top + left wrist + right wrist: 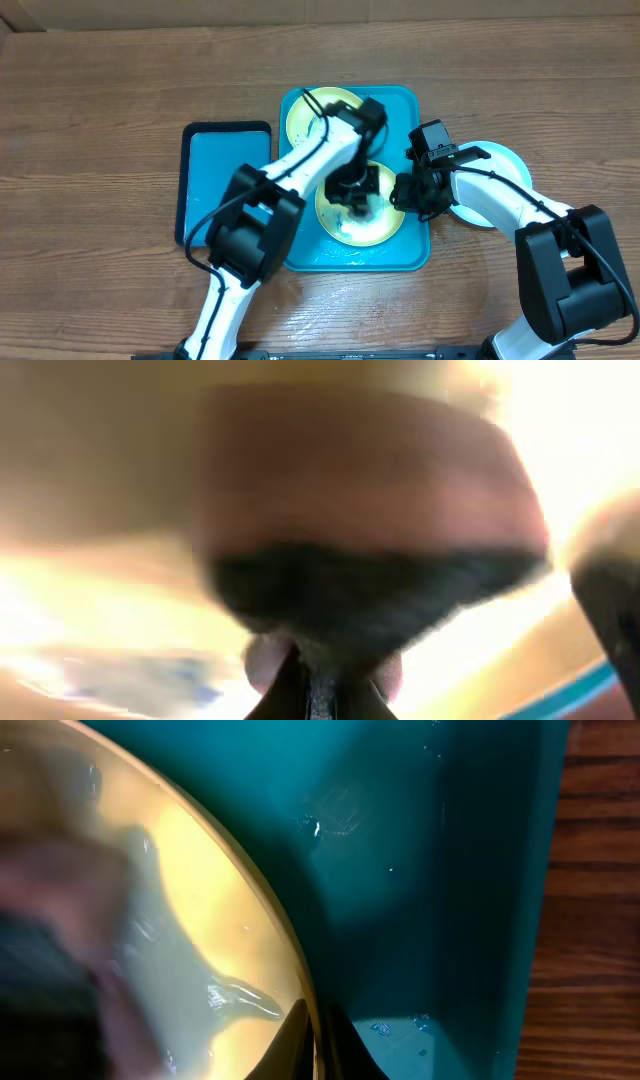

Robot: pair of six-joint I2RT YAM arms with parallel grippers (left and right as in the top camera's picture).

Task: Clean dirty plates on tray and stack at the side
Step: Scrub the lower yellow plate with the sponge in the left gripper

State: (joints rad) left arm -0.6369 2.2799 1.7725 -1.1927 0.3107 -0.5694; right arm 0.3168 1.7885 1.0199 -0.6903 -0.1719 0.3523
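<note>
Nearest: right gripper (318, 1045) pinching yellow-green plate (200, 900) rim | left gripper (354, 188) — blurred — seemingly clamps sponge (360, 510) | teal tray (430, 870) beneath

The left gripper (355, 190) is hovering over the near yellow-green plate (378, 228) on the tray (300, 258), the right gripper (408, 190) sitting at its rim.

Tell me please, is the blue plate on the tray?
No, off it: the blue plate rests on the table beside the tray.

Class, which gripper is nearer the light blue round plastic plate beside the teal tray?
Right. The right gripper is left of the light blue plate, at the teal tray's edge; the left gripper is farther left, over a yellow-green plate.
</note>
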